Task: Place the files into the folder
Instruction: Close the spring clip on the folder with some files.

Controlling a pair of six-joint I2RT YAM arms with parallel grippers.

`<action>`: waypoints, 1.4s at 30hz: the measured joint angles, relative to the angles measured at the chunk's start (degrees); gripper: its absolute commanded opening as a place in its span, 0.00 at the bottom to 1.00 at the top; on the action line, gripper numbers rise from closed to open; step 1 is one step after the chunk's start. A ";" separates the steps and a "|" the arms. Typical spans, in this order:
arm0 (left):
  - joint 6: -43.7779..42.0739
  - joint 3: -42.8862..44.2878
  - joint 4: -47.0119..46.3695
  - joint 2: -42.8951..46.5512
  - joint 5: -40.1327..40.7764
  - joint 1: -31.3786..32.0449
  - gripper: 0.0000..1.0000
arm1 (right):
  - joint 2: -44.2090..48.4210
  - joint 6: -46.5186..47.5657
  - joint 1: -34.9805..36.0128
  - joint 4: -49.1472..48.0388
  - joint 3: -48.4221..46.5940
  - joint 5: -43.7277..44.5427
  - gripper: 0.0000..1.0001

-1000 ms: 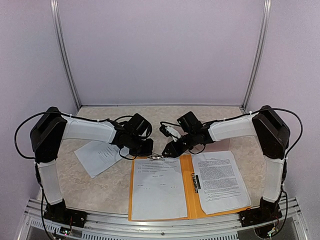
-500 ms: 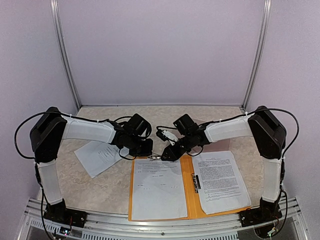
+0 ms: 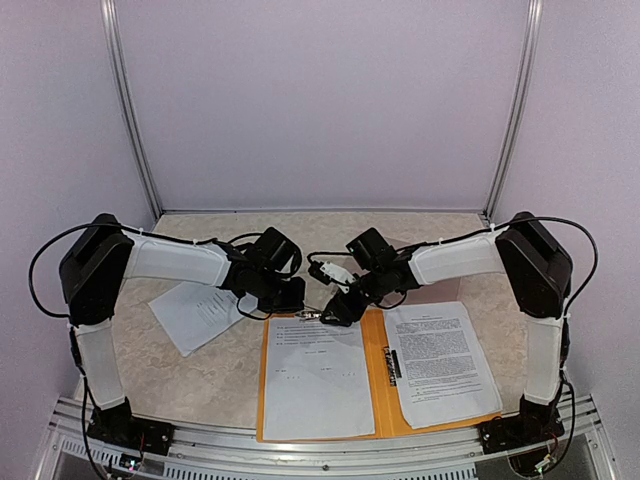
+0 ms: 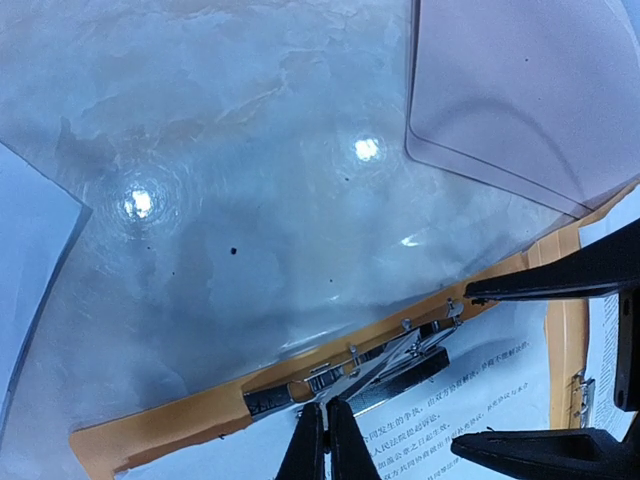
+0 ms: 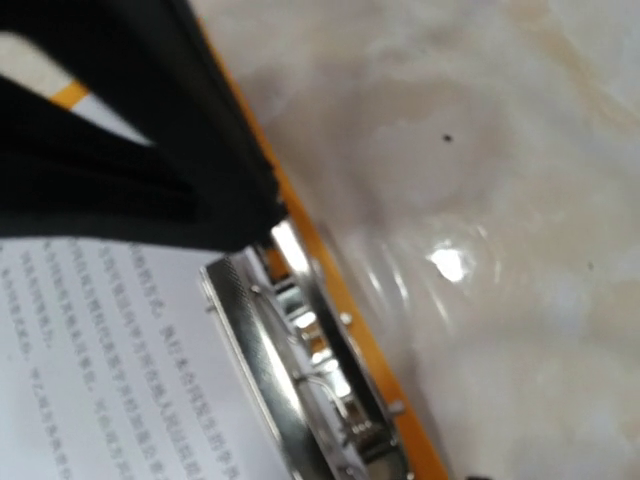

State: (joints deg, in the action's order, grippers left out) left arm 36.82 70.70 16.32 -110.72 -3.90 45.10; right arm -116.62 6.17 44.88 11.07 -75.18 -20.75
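Task is being judged as partway done. The folder is lying open at lower centre of the top view, with its orange inside showing. The centre file is lying flat on the folder's left half, top edge at the metal clip; whether it is being clamped under the clip cannot be told. The right file is resting on the right half, tilted and overhanging the folder's right edge onto the table. The loose file is lying outside the folder at left of centre, partly hidden by the left arm, and is not yet put in. All three are being shown as thin white sheets with black print, densest on the right file, with no curl seen. The left gripper is being held fully closed, tips at the clip's lever; whether the lever is being pinched cannot be told. The right gripper is being held with fingers wide apart by the clip's right end, nothing gripped. Judged as left to do: loose file brought in, sheets squared and clipped.
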 measured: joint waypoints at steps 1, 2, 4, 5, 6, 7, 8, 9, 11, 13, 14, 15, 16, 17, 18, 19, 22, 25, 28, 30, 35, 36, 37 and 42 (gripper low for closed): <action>0.00 -0.11 -0.15 0.00 -0.20 -0.07 0.00 | -0.11 0.94 0.00 -0.22 0.00 -0.13 0.58; 0.00 -0.24 -0.33 0.00 -0.33 -0.13 0.00 | -0.24 1.64 0.00 -0.31 0.00 -0.26 0.57; 0.02 -0.48 -0.59 0.15 -0.48 -0.15 0.00 | -0.74 3.06 0.00 -0.37 0.00 -0.79 0.54; 0.04 -0.61 -0.76 0.20 -0.57 -0.17 0.00 | -1.07 3.63 0.00 -0.39 0.00 -1.09 0.53; 0.04 -0.72 -0.92 0.24 -0.66 -0.22 0.00 | -1.44 4.26 0.00 -0.46 0.00 -1.27 0.51; 0.07 -0.83 -1.05 0.26 -0.72 -0.24 0.00 | -1.70 4.81 0.00 -0.92 -0.02 -1.40 0.51; 0.09 -0.98 -1.20 0.31 -0.92 -0.33 0.00 | -1.81 5.25 0.00 -1.11 -0.02 -1.44 0.51; 0.13 -1.03 -1.31 0.31 -1.11 -0.42 0.00 | -1.90 5.53 0.00 -1.20 -0.04 -1.42 0.51; 0.20 -1.14 -1.46 0.33 -1.44 -0.50 0.00 | -2.03 6.16 0.00 -1.44 -0.04 -1.44 0.50; 0.22 -1.20 -1.53 0.33 -1.68 -0.61 0.00 | -2.14 6.69 0.00 -1.57 -0.04 -1.44 0.49; 0.22 -1.20 -1.57 0.33 -1.77 -0.66 0.00 | -2.19 6.91 0.00 -1.64 -0.04 -1.42 0.47; 0.22 -1.22 -1.57 0.33 -1.84 -0.68 0.00 | -2.23 7.26 -0.02 -1.75 -0.04 -1.40 0.46; 0.22 -1.22 -1.57 0.33 -1.88 -0.70 0.00 | -2.32 7.58 -0.02 -1.90 -0.07 -1.33 0.45; 0.22 -1.22 -1.57 0.33 -1.92 -0.70 0.00 | -2.43 7.78 -0.02 -2.01 -0.07 -1.31 0.43; 0.22 -1.22 -1.60 0.33 -1.95 -0.72 0.00 | -2.49 7.93 -0.02 -2.16 -0.07 -1.29 0.41; 0.22 -1.22 -1.60 0.33 -1.97 -0.72 0.00 | -2.62 8.17 -0.07 -2.36 -0.09 -1.27 0.39; 0.26 -1.29 -1.70 0.33 -2.16 -0.81 0.00 | -2.99 8.96 -0.33 -2.82 -0.22 -1.29 0.32; 0.50 -1.66 -2.08 0.39 -2.38 -0.90 0.00 | -3.32 9.60 -0.50 -3.41 -0.24 -1.27 0.28; 0.92 -2.34 -2.82 0.59 -2.73 -0.96 0.00 | -3.39 10.54 -0.52 -3.54 -0.22 -1.38 0.26; 1.40 -2.80 -3.23 0.74 -3.04 -1.03 0.00 | -3.39 10.84 -0.55 -3.93 -0.15 -1.36 0.24; 2.43 -4.15 -4.52 1.07 -3.50 -1.11 0.00 | -3.45 10.99 -0.55 -5.31 0.15 -0.76 0.18; 2.64 -4.37 -4.74 1.14 -3.56 -1.11 0.00 | -3.50 11.04 -0.55 -5.44 0.15 -0.63 0.18; 2.80 -4.59 -5.01 1.18 -3.63 -1.14 0.00 | -3.50 11.04 -0.55 -5.55 0.15 -0.55 0.17; 3.32 -5.35 -5.90 1.20 -4.02 -1.31 0.00 | -3.63 11.15 -0.55 -5.88 0.22 0.26 0.14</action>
State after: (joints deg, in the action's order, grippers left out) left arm 40.14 65.34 10.41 -109.51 -7.92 43.79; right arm -120.25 17.32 44.34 5.19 -74.96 -20.49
